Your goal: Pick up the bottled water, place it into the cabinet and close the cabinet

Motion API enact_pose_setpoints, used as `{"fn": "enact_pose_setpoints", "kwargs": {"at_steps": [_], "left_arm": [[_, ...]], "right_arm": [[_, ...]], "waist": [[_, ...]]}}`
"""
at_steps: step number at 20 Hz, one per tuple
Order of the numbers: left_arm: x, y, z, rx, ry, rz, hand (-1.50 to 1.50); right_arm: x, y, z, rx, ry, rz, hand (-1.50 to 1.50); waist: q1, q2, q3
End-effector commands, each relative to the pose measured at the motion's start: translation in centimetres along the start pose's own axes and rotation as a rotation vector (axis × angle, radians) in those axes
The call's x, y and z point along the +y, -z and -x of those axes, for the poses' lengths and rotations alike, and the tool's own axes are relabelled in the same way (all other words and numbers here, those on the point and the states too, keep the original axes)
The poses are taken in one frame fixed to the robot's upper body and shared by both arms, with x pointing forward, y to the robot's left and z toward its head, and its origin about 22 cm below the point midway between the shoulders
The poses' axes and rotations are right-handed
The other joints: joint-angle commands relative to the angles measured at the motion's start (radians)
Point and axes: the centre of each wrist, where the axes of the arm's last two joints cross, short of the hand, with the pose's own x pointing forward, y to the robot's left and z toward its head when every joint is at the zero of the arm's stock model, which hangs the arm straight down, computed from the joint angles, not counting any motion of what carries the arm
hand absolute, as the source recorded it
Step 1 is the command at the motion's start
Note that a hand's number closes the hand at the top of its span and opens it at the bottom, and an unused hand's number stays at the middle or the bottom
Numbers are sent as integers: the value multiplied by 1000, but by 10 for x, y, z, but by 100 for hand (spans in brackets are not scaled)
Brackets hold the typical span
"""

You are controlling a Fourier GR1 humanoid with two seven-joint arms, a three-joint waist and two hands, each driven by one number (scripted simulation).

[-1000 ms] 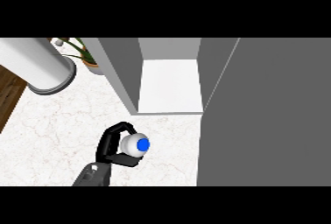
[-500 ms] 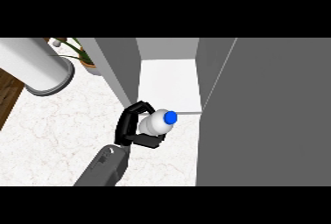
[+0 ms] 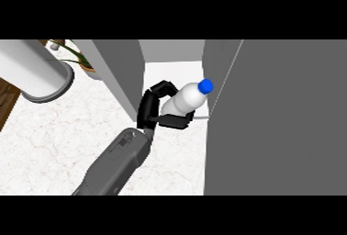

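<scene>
**Ana:** Bottled water (image 3: pixel 186 98) is sitting in the left hand (image 3: pixel 154 110) in the head view, tilted, with its blue cap (image 3: pixel 205 85) pointing up and to the right, away from the palm.

**Ben:** How is the hand holding it?

**Ana:** The black fingers are curling round the white body of the bottle from the left and from underneath. The grey forearm (image 3: pixel 119 163) is coming in from the lower edge and rising toward the hand.

**Ben:** And where is it relative to the cabinet (image 3: pixel 175 69)?

**Ana:** The hand is at the cabinet's opening. The grey side wall (image 3: pixel 119 69) is just to the left of the hand, and the white cabinet floor is lying beyond and under the bottle. The big grey panel, the door (image 3: pixel 284 119), is standing just right of the cap.

**Ben:** Anything else?

**Ana:** The marbled counter (image 3: pixel 61 137) is spreading out left of and below the hand. A white cylinder (image 3: pixel 34 69) and a potted plant (image 3: pixel 81 62) are lying well off to the upper left. The right hand is not showing.
</scene>
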Motion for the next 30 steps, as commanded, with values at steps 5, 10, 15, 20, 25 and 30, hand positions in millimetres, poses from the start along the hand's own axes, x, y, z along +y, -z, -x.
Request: {"fn": "enact_pose_setpoints", "kwargs": {"at_steps": [5,10,15,20,25,30], "left_arm": [[-1,45,-20,78,-4,-70,150],[2,54,-17,98,93,-168,150],[10,73,-25,48,306,-288,150],[20,80,-24,62,483,-374,-150],[12,86,-30,37,542,-437,-150],[14,84,-29,-48,422,-336,-150]], "right_arm": [[-12,11,-30,-45,43,2,-150],[-8,3,-31,-19,54,-15,-150],[-6,-2,-15,-40,35,-11,-150],[-11,-3,-17,-45,47,-24,-150],[-17,-4,-16,-58,41,-41,-150],[-14,-1,-17,-72,63,-52,-150]], "waist": [[-9,14,0],[-16,10,0],[-31,14,0],[-43,19,1],[-46,23,0],[-40,29,-2]]}}
